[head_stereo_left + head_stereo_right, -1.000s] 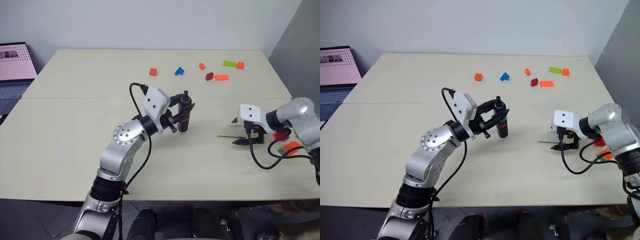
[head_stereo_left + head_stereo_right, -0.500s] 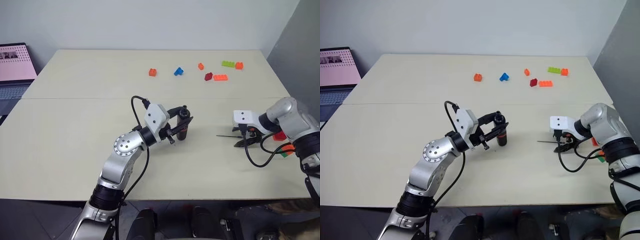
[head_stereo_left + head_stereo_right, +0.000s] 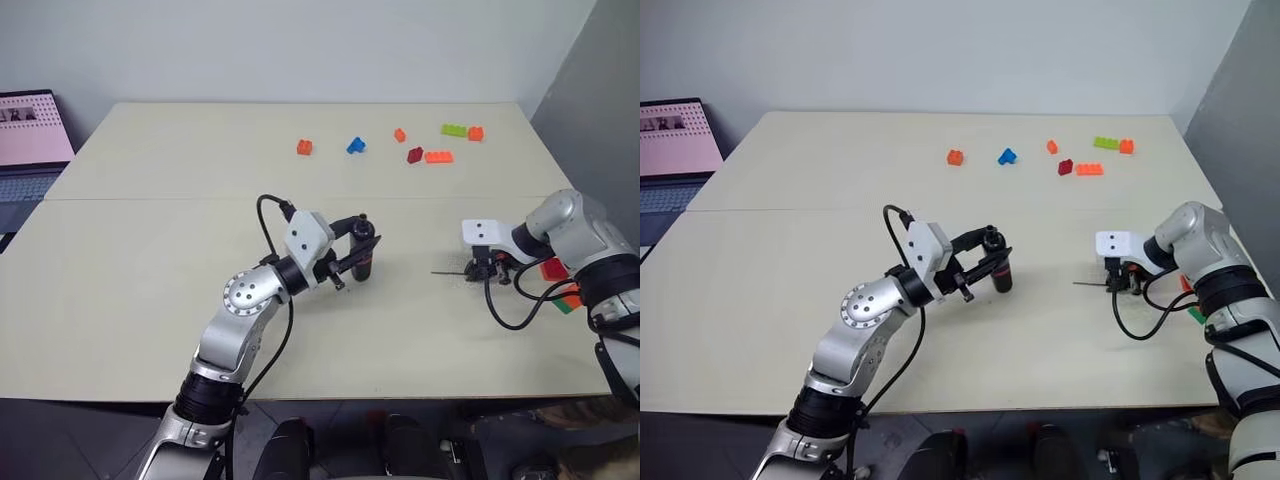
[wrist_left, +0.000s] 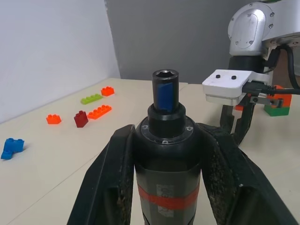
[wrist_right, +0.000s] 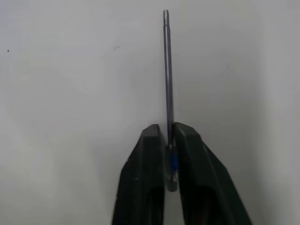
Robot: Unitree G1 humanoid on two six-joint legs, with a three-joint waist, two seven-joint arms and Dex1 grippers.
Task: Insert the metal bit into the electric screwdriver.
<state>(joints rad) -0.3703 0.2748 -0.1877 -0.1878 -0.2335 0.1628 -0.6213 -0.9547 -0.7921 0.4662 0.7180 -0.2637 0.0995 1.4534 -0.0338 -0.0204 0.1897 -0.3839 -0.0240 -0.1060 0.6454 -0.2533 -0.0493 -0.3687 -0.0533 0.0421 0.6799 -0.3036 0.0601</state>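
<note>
Bare table (image 3: 150, 290) lies between the two arms; toy bricks (image 3: 415, 154) stand well apart at its far edge.

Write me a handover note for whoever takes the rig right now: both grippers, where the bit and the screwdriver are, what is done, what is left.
Left gripper: shut on the electric screwdriver, held above the table with its open socket facing up.
Right gripper: shut on the metal bit near one end, down at the table surface; the rest of the bit sticks out past the fingers.
Done: both parts gripped.
Left: lift the bit, line it up with the socket, push it in.
Coloured toy bricks lie at the far side, out of the way.
</note>
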